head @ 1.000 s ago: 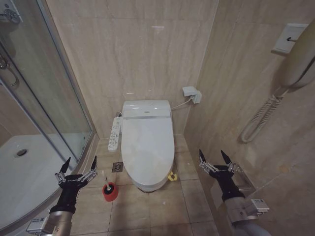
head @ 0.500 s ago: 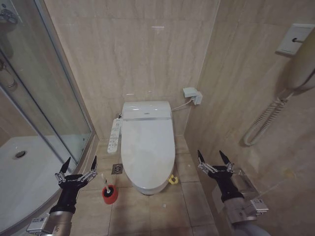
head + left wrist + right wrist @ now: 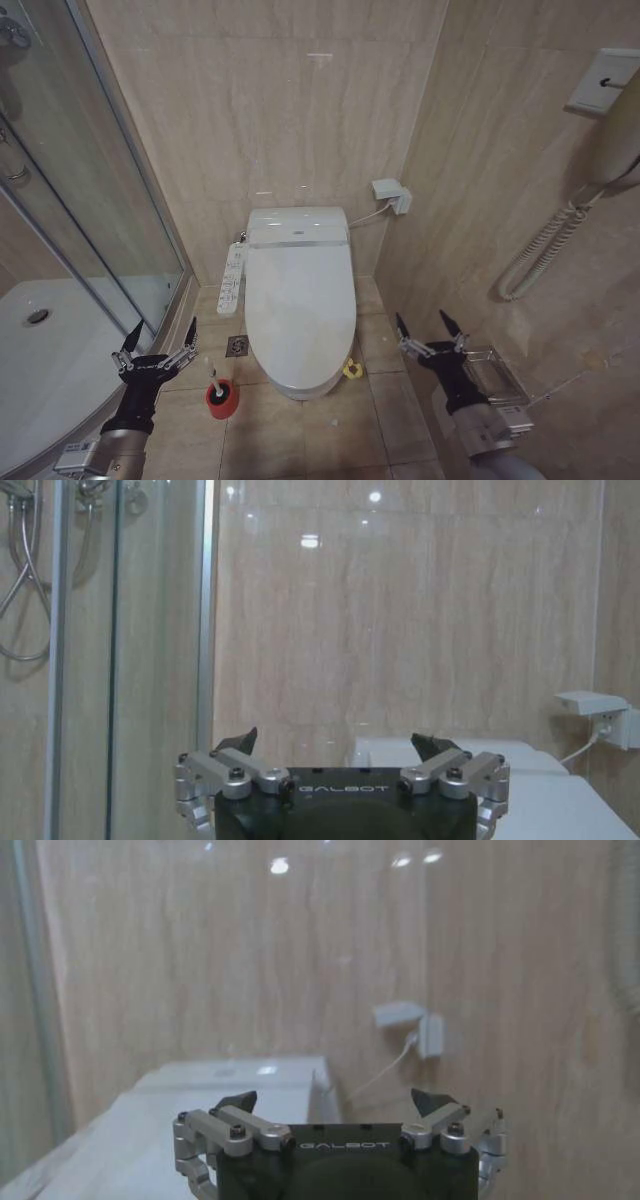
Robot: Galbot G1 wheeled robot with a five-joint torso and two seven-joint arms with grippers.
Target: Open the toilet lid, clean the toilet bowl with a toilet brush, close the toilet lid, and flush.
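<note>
Grippers are two, both with jaws spread wide and holding nothing. Left gripper [image 3: 157,338] hangs by one shower door [image 3: 90,190]; just beside it, on the floor, stands one toilet brush [image 3: 217,384] in its red cup [image 3: 222,398]. One closed toilet lid [image 3: 300,310] lies between the arms. Right gripper [image 3: 428,329] hovers near the wall.

The toilet lid [image 3: 299,308] is smooth, glossy white plastic. Wall tiles [image 3: 290,110] are polished beige stone with a sheen. The shower door [image 3: 70,200] is clear glass in brushed metal framing. The brush holder [image 3: 222,398] looks red plastic.
</note>
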